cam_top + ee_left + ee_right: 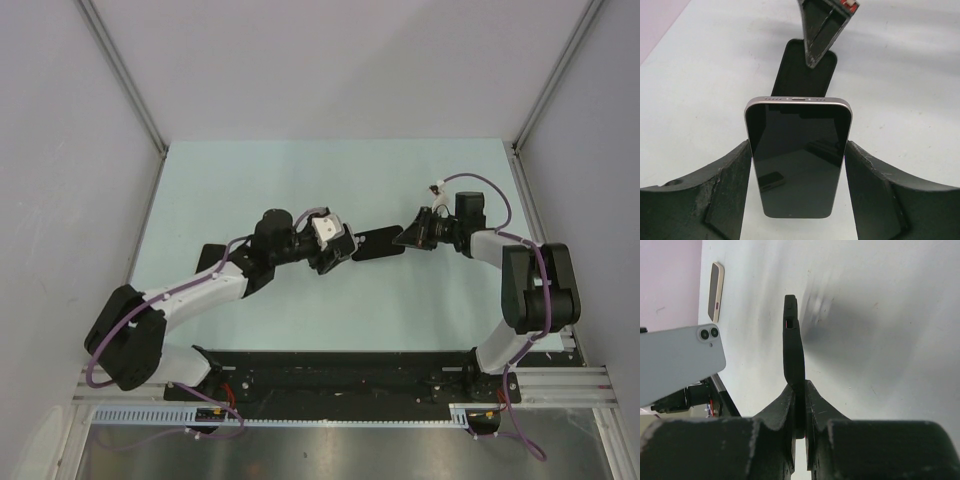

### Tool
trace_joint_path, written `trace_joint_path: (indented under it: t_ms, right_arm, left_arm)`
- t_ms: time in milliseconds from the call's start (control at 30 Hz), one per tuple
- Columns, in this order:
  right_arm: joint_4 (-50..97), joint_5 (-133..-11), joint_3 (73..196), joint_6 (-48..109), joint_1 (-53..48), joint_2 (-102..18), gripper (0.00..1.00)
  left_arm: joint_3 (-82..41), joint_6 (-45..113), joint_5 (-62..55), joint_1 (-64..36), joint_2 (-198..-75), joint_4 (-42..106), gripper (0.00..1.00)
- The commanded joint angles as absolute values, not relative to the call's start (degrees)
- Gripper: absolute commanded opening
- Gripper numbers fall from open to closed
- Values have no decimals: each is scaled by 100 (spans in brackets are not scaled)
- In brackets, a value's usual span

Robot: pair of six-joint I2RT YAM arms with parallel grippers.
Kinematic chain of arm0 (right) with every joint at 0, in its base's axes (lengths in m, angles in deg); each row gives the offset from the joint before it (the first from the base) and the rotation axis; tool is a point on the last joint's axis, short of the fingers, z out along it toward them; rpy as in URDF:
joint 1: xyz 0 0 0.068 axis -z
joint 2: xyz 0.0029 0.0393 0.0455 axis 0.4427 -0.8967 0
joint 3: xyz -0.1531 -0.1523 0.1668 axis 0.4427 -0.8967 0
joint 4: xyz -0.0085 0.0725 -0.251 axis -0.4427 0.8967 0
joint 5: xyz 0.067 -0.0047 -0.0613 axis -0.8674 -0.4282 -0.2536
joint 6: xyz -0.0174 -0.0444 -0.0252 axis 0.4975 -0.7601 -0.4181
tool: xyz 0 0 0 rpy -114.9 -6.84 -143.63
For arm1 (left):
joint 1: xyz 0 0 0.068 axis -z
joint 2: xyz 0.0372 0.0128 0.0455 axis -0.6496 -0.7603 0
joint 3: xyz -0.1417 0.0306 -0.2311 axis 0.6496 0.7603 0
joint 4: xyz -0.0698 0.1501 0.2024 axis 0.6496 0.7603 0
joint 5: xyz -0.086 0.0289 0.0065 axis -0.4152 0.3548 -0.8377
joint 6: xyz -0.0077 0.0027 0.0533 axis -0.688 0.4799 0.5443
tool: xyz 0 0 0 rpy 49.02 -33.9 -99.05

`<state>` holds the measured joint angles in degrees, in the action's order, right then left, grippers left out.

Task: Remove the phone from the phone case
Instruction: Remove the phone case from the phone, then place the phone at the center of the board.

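The phone (797, 160) is held by its long edges between the wide-set jaws of the left gripper (338, 246), with its screen toward that wrist camera and its port end pointing right. The phone case (378, 243) is pinched at its right end by the almost closed jaws of the right gripper (408, 238). It is seen edge-on from that wrist and appears to be raised off the counter (300, 180). Phone and case lie end to end but apart, so the pull-out is judged essentially done.

From above, the phone is largely covered by the left gripper. Its near end is visible in the left wrist view. A pale sliver (716, 290) by the wall may be a reflection, but this cannot be determined.
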<state>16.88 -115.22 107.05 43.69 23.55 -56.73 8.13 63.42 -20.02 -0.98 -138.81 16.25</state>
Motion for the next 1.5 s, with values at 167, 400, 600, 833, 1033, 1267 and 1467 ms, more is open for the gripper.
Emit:
trace_joint_path:
  t_ms: [167, 400, 600, 833, 1033, 1267, 1467]
  right_arm:
    - [1682, -11537, 10824, 4159, 2364, -5347, 0]
    - [1691, -11502, 10824, 4124, 2364, -5259, 0]
    - [1708, -11484, 10824, 4080, 2364, -5180, 0]
    - [1717, -11484, 10824, 4045, 2355, -5153, 0]
    - [1726, -11502, 10824, 4027, 2355, -5118, 0]
    - [1752, -11502, 10824, 4001, 2355, -5074, 0]
    - [1770, -11484, 10824, 3957, 2364, -5065, 0]
  left_arm:
    - [20, 6531, -1367, -369, -13923, 2390, 48]
    - [-42, 6504, -831, -500, -13932, 3084, 51]
    - [90, 6285, -559, -764, -13949, 3330, 51]
    - [-252, 5477, -663, -1510, -14555, 4121, 49]
    - [-411, 5081, -444, -1985, -14863, 4508, 49]
    - [-490, 4677, -513, -2433, -15188, 4921, 51]
    - [-473, 4562, -444, -2803, -15426, 5150, 50]
